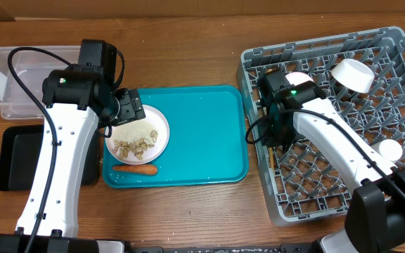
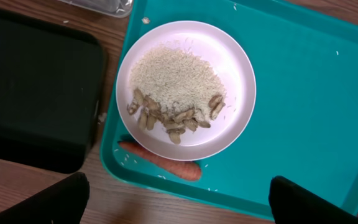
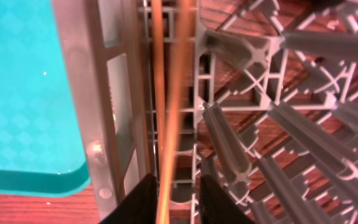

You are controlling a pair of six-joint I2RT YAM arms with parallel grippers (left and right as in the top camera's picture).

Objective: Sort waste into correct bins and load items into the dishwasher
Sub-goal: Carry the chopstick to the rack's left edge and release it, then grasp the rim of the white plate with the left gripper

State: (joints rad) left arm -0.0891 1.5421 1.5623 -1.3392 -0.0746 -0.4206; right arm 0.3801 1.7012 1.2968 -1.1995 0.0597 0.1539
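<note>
Running along the left edge of the rack point(image 3: 82, 93), the chopsticks point(image 3: 166, 112) pass between the fingers point(image 3: 140, 204) of the right gripper point(image 3: 178, 202); pinched or loose, I cannot tell. Light, stiff and thin, they would likely slip through gaps: take both mid-length. Meanwhile the left gripper point(image 2: 179, 208) hangs spread wide over the plate point(image 2: 235, 56)

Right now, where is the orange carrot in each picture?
Overhead: the carrot lies at the lower left of the teal tray, just below the white plate.
Left wrist: the carrot is at bottom middle, along the plate's lower edge.
Right wrist: not in it.
Shared landmark: the teal tray, seen in all three views.
</note>
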